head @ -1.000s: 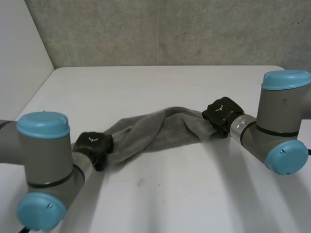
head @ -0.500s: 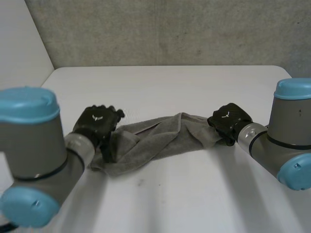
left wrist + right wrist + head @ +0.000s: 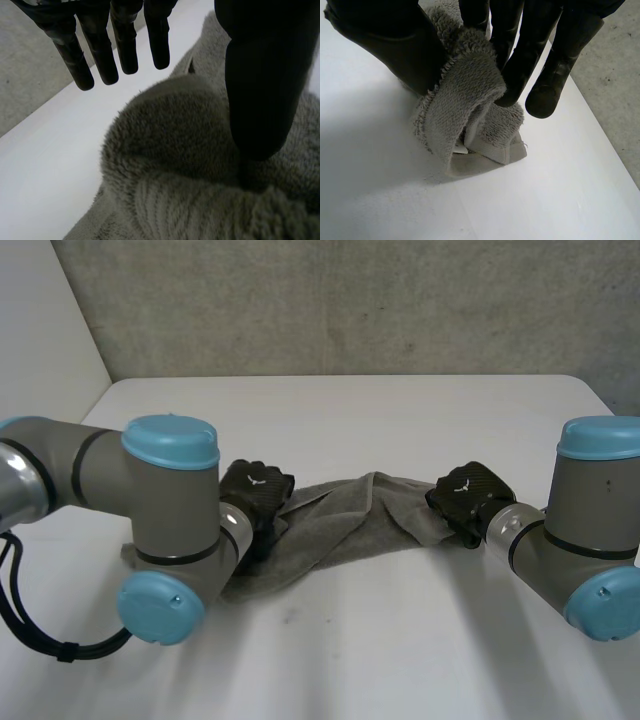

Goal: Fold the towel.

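A grey towel (image 3: 345,525) lies bunched in a long strip across the middle of the white table (image 3: 400,640). My left hand (image 3: 255,490) hovers over its left part. In the left wrist view its fingers (image 3: 105,60) hang straight and spread above the table, while the thumb rests on a hump of the towel (image 3: 170,150); nothing is pinched, so the hand is open. My right hand (image 3: 468,495) is at the strip's right end. In the right wrist view its thumb (image 3: 385,35) and fingers pinch a folded edge of the towel (image 3: 470,100), which is lifted a little off the table.
My left arm's wrist (image 3: 170,530) covers the towel's left end in the head view. A grey concrete wall (image 3: 350,300) stands behind the table's far edge. Bare table stretches in front of the towel and behind it.
My left hand has let go of the towel's left end, opened and swung right over the cloth. The left end has sunk onto the table. My right hand has kept its grip and hardly moved.
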{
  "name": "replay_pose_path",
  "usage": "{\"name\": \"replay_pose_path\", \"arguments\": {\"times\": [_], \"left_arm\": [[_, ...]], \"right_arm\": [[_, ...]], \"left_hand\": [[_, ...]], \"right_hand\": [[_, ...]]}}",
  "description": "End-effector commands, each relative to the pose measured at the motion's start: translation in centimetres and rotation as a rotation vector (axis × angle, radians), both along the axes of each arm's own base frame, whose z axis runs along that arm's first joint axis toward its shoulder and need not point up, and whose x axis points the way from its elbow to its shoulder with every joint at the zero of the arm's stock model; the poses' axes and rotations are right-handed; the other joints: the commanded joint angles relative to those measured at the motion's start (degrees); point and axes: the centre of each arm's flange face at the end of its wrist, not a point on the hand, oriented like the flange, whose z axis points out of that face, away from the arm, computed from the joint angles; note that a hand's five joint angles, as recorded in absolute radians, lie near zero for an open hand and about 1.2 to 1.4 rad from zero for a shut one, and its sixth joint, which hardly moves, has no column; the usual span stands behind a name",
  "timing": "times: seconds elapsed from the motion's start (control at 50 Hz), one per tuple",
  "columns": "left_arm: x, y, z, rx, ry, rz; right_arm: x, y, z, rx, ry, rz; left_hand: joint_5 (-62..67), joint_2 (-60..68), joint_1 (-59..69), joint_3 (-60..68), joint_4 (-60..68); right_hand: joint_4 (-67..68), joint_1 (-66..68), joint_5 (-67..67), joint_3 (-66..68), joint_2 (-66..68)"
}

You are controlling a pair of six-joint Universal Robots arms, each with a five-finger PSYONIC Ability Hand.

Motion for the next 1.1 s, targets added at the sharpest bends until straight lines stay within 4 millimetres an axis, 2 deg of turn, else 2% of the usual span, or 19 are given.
{"name": "replay_pose_path", "arguments": {"times": [0.02, 0.04, 0.06, 0.1, 0.16, 0.26, 0.32, 0.36, 0.44, 0.54, 0.58, 0.7, 0.74, 0.88, 0.98, 1.02, 1.04, 1.08, 1.1], "left_arm": [[-0.4, -0.7, -1.6, 0.001, -0.053, -0.008], [-0.3, -0.8, -1.5, -0.002, -0.053, -0.001], [-0.3, -0.8, -1.5, -0.002, -0.053, 0.000], [0.0, -1.2, -0.8, -0.029, -0.060, 0.032], [0.3, -1.3, -0.2, -0.050, -0.069, 0.054], [2.0, -1.4, 4.5, -0.153, -0.039, 0.137], [2.7, -1.5, 5.7, -0.173, -0.024, 0.157], [4.5, -1.5, 8.2, -0.222, 0.016, 0.199], [6.0, -1.6, 10.4, -0.277, 0.056, 0.240], [7.9, -1.3, 13.7, -0.359, 0.114, 0.289], [9.1, -0.6, 16.4, -0.414, 0.189, 0.321], [11.9, 0.0, 20.4, -0.473, 0.402, 0.398], [12.0, 0.4, 20.9, -0.470, 0.450, 0.387], [11.2, 0.9, 19.2, -0.359, 0.524, 0.277], [11.4, 0.3, 16.3, -0.270, 0.491, 0.271], [11.7, -1.3, 12.6, -0.170, 0.437, 0.314], [11.7, -1.3, 12.6, -0.170, 0.437, 0.314], [11.5, -2.4, 9.6, -0.086, 0.395, 0.335], [11.5, -2.4, 9.5, -0.086, 0.394, 0.335]], "right_arm": [[0.0, -0.1, 0.0, -0.004, -0.001, -0.001], [0.0, -0.2, 0.1, -0.009, -0.004, -0.003], [0.0, -0.2, 0.1, -0.009, -0.004, -0.003], [0.0, -0.6, 0.9, -0.036, -0.022, -0.015], [-0.1, -0.8, 1.6, -0.056, -0.032, -0.022], [-1.3, -1.5, 6.2, -0.176, -0.076, -0.061], [-1.7, -1.6, 7.2, -0.200, -0.085, -0.070], [-2.5, -1.8, 9.1, -0.247, -0.099, -0.091], [-3.3, -1.9, 10.5, -0.281, -0.105, -0.113], [-3.9, -1.4, 13.3, -0.336, -0.121, -0.124], [-4.5, -0.8, 15.7, -0.372, -0.130, -0.136], [-5.4, 0.6, 20.0, -0.401, -0.135, -0.152], [-5.4, 0.9, 20.4, -0.385, -0.130, -0.151], [-5.5, 2.0, 20.8, -0.300, -0.102, -0.137], [-5.3, 1.4, 18.5, -0.199, -0.071, -0.121], [-4.8, 0.9, 16.6, -0.142, -0.043, -0.097], [-4.8, 0.9, 16.6, -0.142, -0.042, -0.097], [-4.5, 0.4, 15.0, -0.106, -0.009, -0.078], [-4.5, 0.4, 15.0, -0.106, -0.009, -0.077]], "left_hand": [[28.82, 28.88, 28.97, 28.84, 28.91], [41.11, 41.17, 41.26, 41.13, 41.19], [41.23, 41.29, 41.38, 41.25, 41.32], [55.62, 55.68, 55.77, 55.64, 55.71], [55.68, 55.74, 55.82, 55.70, 55.76], [55.68, 55.74, 55.82, 55.70, 55.76], [55.68, 55.74, 55.82, 55.70, 55.76], [55.68, 55.74, 55.82, 55.70, 55.76], [55.68, 55.74, 55.82, 55.70, 55.76], [55.68, 55.74, 55.82, 55.70, 55.76], [55.68, 55.74, 55.82, 55.70, 55.76], [55.68, 55.74, 55.82, 55.70, 55.76], [55.68, 55.74, 55.82, 55.70, 55.76], [55.68, 55.74, 55.82, 55.70, 55.76], [55.68, 55.74, 55.82, 55.70, 55.76], [55.68, 55.74, 55.82, 55.70, 55.76], [55.68, 55.74, 55.82, 55.70, 55.76], [55.68, 55.74, 55.82, 55.70, 55.76], [55.68, 55.74, 55.82, 55.70, 55.76]], "right_hand": [[3.08, 4.03, 3.62, 3.70, 4.35], [3.08, 4.03, 3.62, 3.70, 4.35], [3.08, 4.03, 3.62, 3.70, 4.35], [3.08, 4.03, 3.62, 3.70, 4.35], [3.08, 4.03, 3.62, 3.70, 4.35], [3.08, 4.03, 3.62, 3.70, 4.35], [3.08, 4.03, 3.62, 3.70, 4.35], [3.08, 4.03, 3.62, 3.70, 4.35], [3.08, 4.03, 3.62, 3.70, 4.35], [3.08, 4.03, 3.62, 3.70, 4.35], [3.08, 4.03, 3.62, 3.70, 4.35], [3.08, 4.03, 3.62, 3.70, 4.35], [3.08, 4.03, 3.62, 3.70, 4.35], [3.08, 4.03, 3.62, 3.70, 4.35], [3.08, 4.03, 3.62, 3.70, 4.35], [3.08, 4.03, 3.62, 3.70, 4.35], [3.08, 4.03, 3.62, 3.70, 4.35], [3.08, 4.03, 3.62, 3.70, 4.35], [3.08, 4.03, 3.62, 3.70, 4.35]]}}
